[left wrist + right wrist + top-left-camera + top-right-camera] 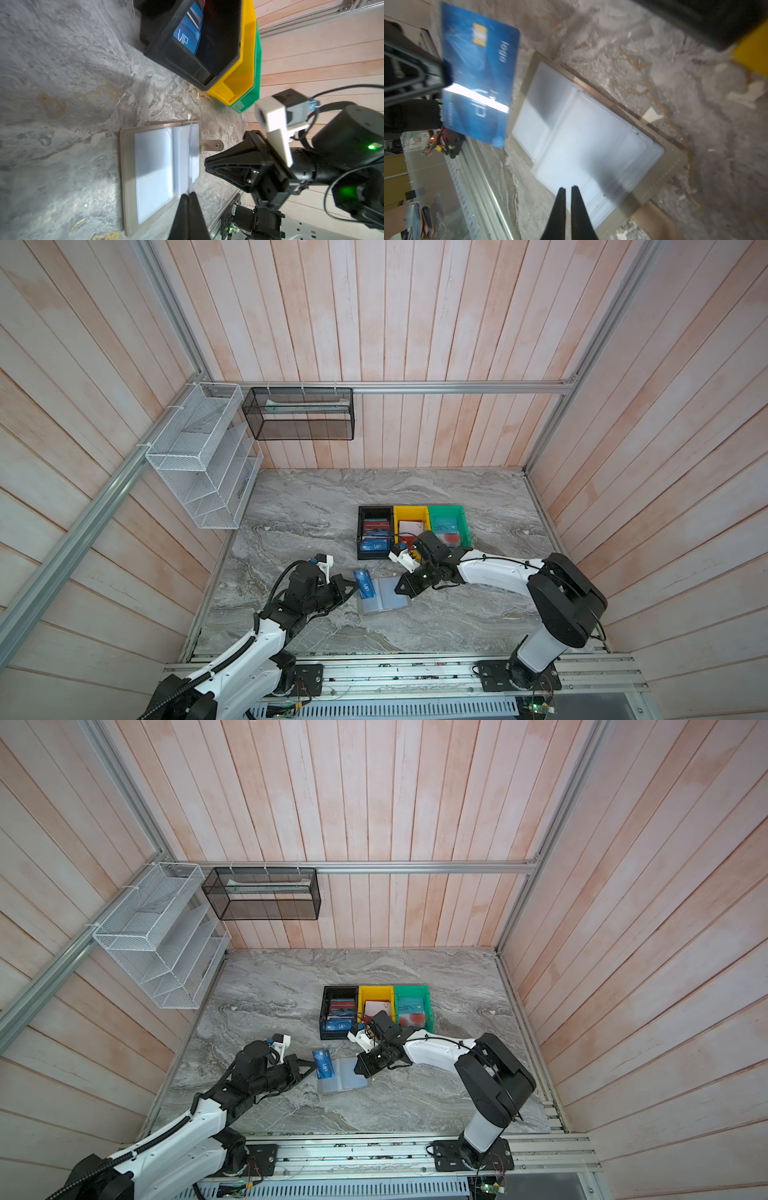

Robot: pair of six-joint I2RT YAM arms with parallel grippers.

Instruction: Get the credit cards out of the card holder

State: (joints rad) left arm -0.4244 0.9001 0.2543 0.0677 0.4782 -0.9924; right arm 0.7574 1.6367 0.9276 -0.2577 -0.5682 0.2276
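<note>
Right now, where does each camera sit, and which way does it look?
Both top views: high above the robot's side of the table, looking down on both arms, the card holder and three bins.
Left wrist: on the left arm, looking along the shut left hand at the open card holder; the right hand shows opposite.
Right wrist: on the right arm, looking past its slightly parted fingertips at the card holder; the left hand pinches the blue VIP card.
Shared: every view shows the card holder.
</note>
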